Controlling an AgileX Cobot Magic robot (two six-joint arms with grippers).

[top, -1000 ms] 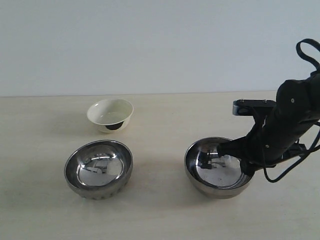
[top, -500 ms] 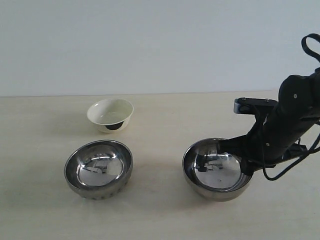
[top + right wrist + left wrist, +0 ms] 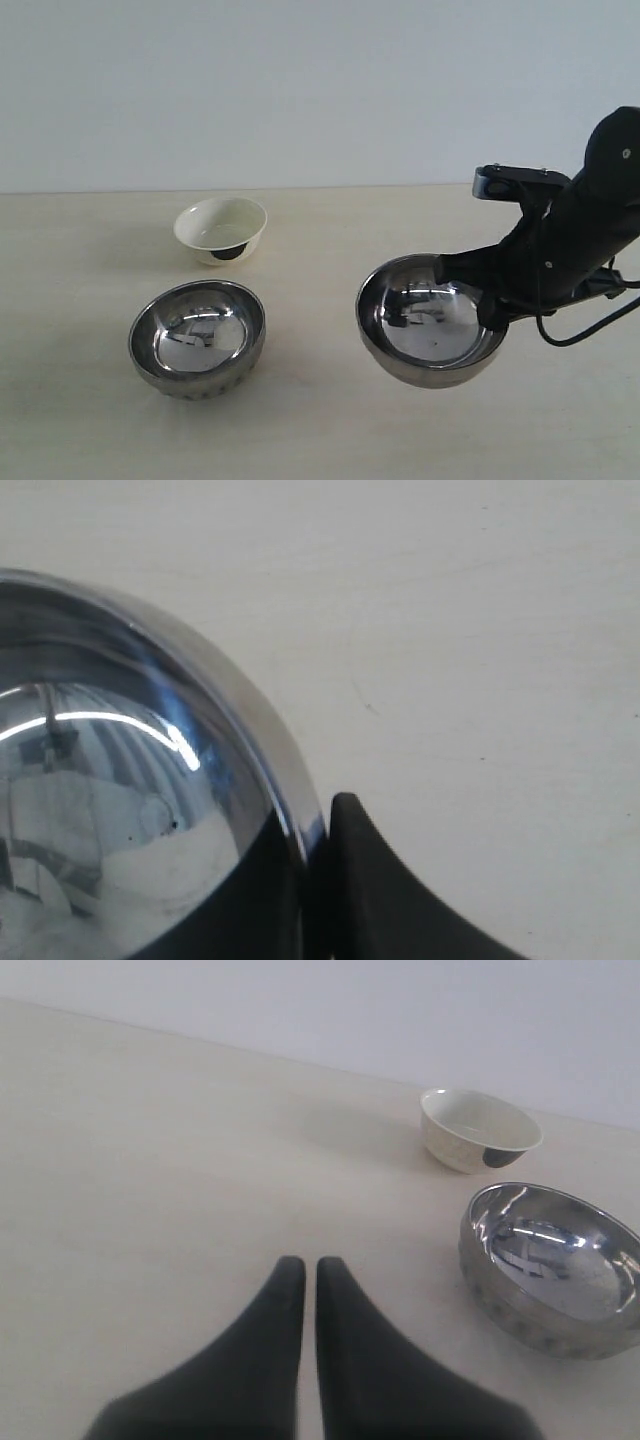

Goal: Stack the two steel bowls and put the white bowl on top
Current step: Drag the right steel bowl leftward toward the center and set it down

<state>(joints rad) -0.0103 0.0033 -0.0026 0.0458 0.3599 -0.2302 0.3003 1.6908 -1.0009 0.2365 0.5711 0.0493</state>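
Observation:
One steel bowl (image 3: 430, 322) hangs tilted just above the table at the right, its rim pinched by my right gripper (image 3: 492, 312), which is shut on it. In the right wrist view that steel bowl (image 3: 120, 780) fills one side, with one finger inside and one outside the rim at the right gripper (image 3: 318, 825). The second steel bowl (image 3: 197, 337) sits on the table at the left. Behind it stands the white bowl (image 3: 221, 229) with its black mark. The left gripper (image 3: 302, 1272) is shut on nothing, away from the second steel bowl (image 3: 550, 1265) and white bowl (image 3: 480, 1131).
The pale wooden table (image 3: 320, 420) ends at a plain light wall behind. The right arm's black cable (image 3: 590, 330) loops off beside the held bowl.
My right gripper has lifted the right steel bowl off the table and carried it slightly left, tilting it. The other two bowls have not moved.

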